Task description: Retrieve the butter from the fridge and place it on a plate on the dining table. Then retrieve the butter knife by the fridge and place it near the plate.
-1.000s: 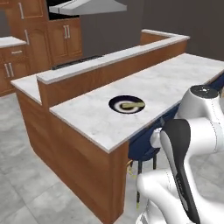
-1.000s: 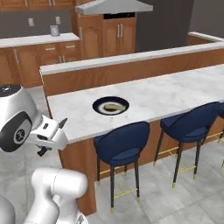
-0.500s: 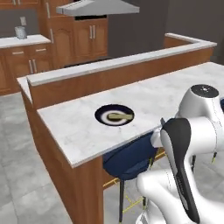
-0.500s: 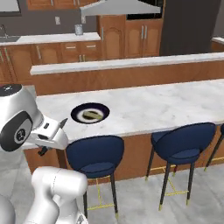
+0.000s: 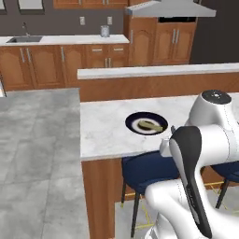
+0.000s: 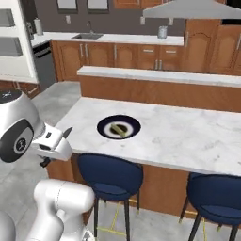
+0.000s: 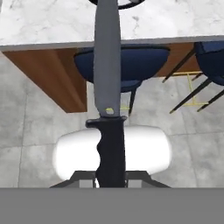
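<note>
Ahead of the hand [image 7: 110, 181], past the worktop [image 7: 52, 22] edge: plate [image 5: 146, 123] with butter [image 5: 150, 125]; hand clamped on knife [image 7: 107, 87], blade pointing platewards.

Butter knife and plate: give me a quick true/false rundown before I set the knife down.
1. The butter lies on the plate. True.
2. The gripper is shut on the butter knife. True.
3. The knife already rests on the dining table. False: it is held off the table's edge, above the floor and a blue stool.
4. The plate holds nothing. False: the butter is on it.
5. Blue stools stand at the table's near side. True.
</note>
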Tool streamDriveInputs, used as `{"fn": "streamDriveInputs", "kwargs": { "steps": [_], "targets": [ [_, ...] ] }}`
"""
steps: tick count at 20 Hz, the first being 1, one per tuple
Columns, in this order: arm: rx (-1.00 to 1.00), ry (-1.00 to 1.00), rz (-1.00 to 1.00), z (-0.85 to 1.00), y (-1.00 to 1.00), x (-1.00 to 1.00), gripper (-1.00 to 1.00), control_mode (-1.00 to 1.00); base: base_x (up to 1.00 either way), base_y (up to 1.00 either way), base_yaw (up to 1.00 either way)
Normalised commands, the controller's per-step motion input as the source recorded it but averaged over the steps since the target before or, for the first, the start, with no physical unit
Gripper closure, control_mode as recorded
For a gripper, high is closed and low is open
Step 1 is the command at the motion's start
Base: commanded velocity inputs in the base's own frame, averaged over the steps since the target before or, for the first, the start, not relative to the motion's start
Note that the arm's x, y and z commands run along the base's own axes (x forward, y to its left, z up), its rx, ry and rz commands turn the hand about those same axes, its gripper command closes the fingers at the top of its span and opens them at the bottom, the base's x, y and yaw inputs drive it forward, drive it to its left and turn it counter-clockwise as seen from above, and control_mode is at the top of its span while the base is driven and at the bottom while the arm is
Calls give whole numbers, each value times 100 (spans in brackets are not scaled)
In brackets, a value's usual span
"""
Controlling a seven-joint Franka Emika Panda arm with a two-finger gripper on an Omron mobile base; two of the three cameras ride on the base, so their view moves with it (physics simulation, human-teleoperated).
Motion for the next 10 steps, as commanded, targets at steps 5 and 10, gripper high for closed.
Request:
{"fn": "streamDriveInputs", "kwargs": {
  "steps": [5, 10],
  "targets": [
    [0, 0, 0, 0, 0, 0, 100, 100, 0, -99, 9],
    [0, 0, 0, 0, 0, 0, 100, 100, 5, -42, -18]
  ]
}}
